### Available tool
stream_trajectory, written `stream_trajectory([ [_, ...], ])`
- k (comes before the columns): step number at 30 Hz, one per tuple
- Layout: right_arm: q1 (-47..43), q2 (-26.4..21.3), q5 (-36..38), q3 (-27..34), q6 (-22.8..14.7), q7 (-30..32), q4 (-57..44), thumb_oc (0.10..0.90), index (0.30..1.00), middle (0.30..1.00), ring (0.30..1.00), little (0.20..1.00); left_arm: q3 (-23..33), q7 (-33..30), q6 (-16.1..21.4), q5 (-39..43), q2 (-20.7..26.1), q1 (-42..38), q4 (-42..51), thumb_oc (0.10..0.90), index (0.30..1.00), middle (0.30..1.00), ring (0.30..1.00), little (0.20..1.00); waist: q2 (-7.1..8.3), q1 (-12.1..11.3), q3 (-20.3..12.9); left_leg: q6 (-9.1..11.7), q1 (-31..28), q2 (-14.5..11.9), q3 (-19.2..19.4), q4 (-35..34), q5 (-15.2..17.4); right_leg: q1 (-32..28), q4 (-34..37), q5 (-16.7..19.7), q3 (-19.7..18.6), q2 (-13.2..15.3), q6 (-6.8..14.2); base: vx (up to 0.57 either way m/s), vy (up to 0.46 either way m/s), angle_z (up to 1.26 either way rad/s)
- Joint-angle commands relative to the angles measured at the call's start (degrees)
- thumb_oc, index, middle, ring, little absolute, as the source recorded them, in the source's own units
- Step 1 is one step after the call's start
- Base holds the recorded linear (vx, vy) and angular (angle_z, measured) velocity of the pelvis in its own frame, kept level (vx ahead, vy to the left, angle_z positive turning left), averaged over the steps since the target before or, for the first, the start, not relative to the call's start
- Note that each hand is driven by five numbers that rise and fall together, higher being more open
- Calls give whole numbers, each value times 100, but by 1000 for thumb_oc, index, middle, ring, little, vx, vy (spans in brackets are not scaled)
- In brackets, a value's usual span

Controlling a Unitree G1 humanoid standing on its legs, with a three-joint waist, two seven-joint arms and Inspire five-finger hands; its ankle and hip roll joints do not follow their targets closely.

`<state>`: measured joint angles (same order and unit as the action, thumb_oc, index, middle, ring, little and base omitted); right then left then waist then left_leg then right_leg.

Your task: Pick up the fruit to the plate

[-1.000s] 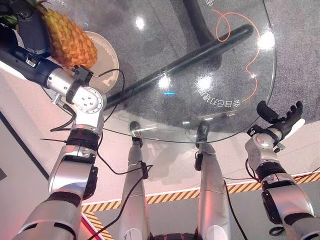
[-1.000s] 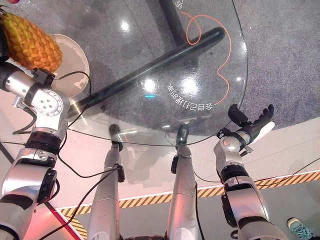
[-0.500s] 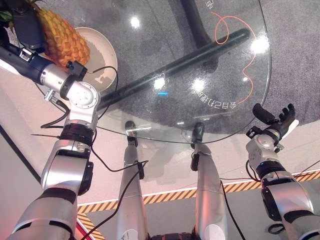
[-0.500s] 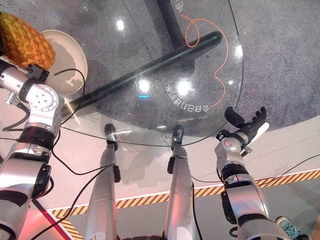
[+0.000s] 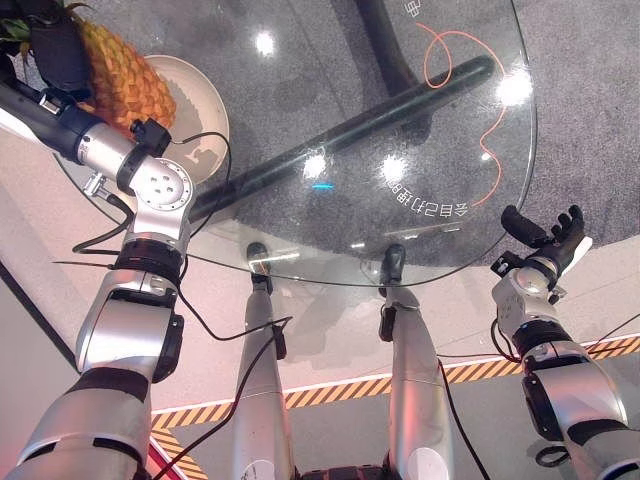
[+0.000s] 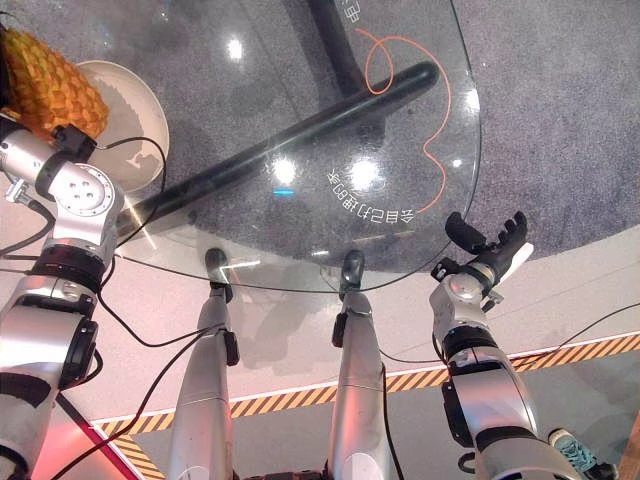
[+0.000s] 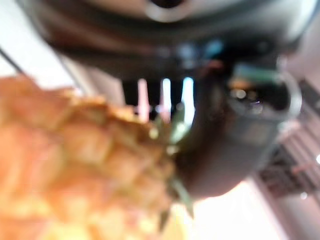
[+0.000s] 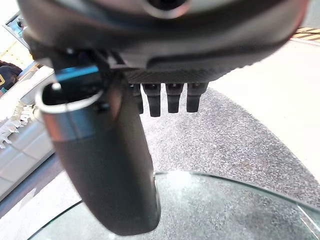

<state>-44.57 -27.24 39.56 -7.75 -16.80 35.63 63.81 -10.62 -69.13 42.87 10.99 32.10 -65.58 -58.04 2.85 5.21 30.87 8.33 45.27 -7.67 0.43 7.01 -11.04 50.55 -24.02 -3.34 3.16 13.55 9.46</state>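
The pineapple [image 5: 122,78] is held in the left hand [image 5: 55,55], whose dark fingers wrap round the fruit near its leafy crown; in the left wrist view the thumb [image 7: 235,135] presses against its scaly skin. The fruit hangs over the far-left rim of the cream plate [image 5: 205,105], partly covering it. The plate sits at the left edge of the round glass table [image 5: 400,130]. Well away from the plate, just off the table's right edge, the right hand [image 5: 545,235] hovers with straight, spread fingers, holding nothing.
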Motion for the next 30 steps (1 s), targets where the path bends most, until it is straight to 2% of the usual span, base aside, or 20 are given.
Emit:
stream_trajectory([
  [1, 477, -249, 271, 99, 365, 190, 913, 800, 900, 900, 900, 900, 131, -87, 394, -103, 695, -854, -177, 100, 300, 300, 300, 200, 112, -22, -108, -95, 137, 40, 117, 680, 725, -348, 888, 616, 73, -573, -311, 0, 0, 0],
  [11, 415, -237, 239, 34, 285, 164, 912, 800, 900, 900, 900, 900, 38, -14, 434, -88, 761, -1044, -441, 100, 300, 300, 300, 200, 149, 14, -108, -93, 199, 31, 115, 758, 804, -302, 883, 575, 41, -598, -317, 0, 0, 0],
  [16, 415, -230, 248, 3, 147, 67, 893, 800, 900, 900, 900, 900, 50, -423, 557, -208, 795, -1130, -539, 100, 300, 300, 300, 200, 169, 39, -108, -92, 237, 31, 107, 788, 830, -261, 870, 560, 26, -613, -323, 0, 0, 0],
  [20, 423, -146, 253, -44, 24, 45, 822, 800, 900, 900, 900, 900, 57, -1063, 558, -743, 800, -1261, -526, 100, 300, 300, 300, 200, 208, 44, -108, -102, 305, 30, 88, 838, 869, -207, 844, 542, 30, -629, -326, 0, 0, 0],
  [30, 399, -67, 310, -114, -121, -28, 791, 800, 900, 900, 900, 900, -17, -1391, 650, -1174, 756, -1368, -507, 100, 300, 300, 300, 200, 276, 42, -108, -100, 357, 22, 37, 916, 966, -183, 817, 497, 33, -673, -326, -1, -7, 0],
])
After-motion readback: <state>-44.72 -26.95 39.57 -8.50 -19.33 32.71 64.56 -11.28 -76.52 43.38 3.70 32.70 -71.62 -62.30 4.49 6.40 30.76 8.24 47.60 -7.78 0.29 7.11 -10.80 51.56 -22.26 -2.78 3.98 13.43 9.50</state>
